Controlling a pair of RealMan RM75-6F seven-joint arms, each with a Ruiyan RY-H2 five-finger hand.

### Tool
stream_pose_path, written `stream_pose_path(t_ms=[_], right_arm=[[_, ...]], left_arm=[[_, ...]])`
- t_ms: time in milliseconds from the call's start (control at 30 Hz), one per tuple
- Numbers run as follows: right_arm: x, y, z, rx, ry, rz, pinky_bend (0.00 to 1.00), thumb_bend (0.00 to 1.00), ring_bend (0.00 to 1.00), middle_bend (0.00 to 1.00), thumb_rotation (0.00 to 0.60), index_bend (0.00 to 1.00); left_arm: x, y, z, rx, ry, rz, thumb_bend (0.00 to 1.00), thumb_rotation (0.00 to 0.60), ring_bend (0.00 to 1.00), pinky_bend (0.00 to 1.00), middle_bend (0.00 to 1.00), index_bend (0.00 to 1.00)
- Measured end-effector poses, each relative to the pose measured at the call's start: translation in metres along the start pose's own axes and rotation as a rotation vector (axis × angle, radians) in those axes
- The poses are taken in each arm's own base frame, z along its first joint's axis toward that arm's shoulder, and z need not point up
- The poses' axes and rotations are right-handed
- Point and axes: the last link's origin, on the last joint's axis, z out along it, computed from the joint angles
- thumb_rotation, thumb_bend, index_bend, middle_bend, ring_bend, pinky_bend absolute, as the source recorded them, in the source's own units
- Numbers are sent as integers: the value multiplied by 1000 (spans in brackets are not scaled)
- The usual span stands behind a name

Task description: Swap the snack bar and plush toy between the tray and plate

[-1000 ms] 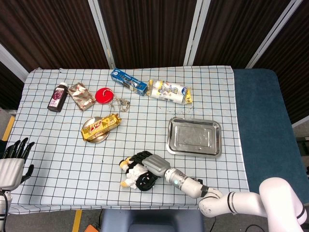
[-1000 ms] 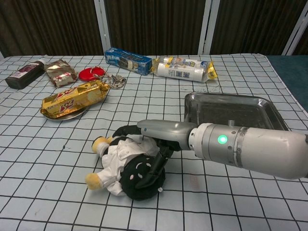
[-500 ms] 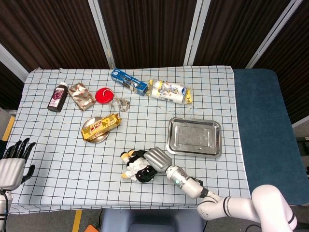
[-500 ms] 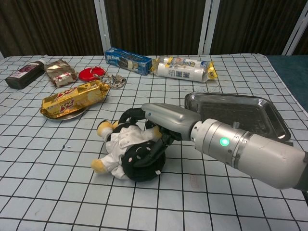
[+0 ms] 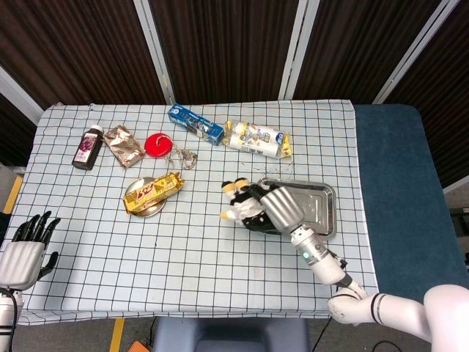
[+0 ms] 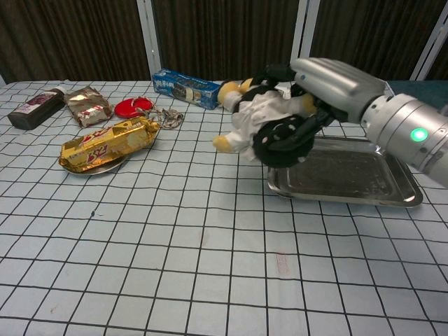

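The right hand (image 6: 318,87), gripping the plush toy (image 6: 262,115), has lifted it off the counter (image 6: 175,231); the tray (image 6: 350,178) seemingly lies just below.

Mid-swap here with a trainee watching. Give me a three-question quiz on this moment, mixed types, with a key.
1. True or false: the plush toy already lies flat in the tray.
2. Multiple choice: the snack bar rests on A) the tray, B) the plate, C) the bare cloth.
3. Fill in: the left hand holds ____.

Key
1. False. The right hand holds the toy in the air over the tray's left edge.
2. B.
3. Nothing; it sits at the table's near left corner with its fingers apart.
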Motion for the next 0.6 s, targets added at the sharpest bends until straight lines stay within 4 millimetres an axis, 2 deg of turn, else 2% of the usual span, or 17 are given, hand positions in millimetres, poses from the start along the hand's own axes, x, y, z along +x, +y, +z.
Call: stream_pose_path(t_ms=[133,233,400,533,600], right_arm=[[21,40,-14,-124,3,-13,630,361,786,706,600,944],[27,63,-24,-199,-17,7,629,361,785,706,600,942],[22,86,-34,-260,-65,45,548,360,678,696,600,832],[17,97,-37,-281,-100,114,539,360,651,672,600,795],[14,99,-38,-277,-113,141,523,340,576,590,600,706]], left_arm=[[-1,2,0,-8,0,0,444,600,0,141,0,112],[-1,2,0,-8,-2,-1,444,600,0,140,0,112],[-3,3,0,-12,-9,1,443,600,0,141,0,114],[-5,5,0,-19,-17,6,443,600,0,141,0,114],[-5,5,0,-20,-19,9,444,600,0,141,0,114]])
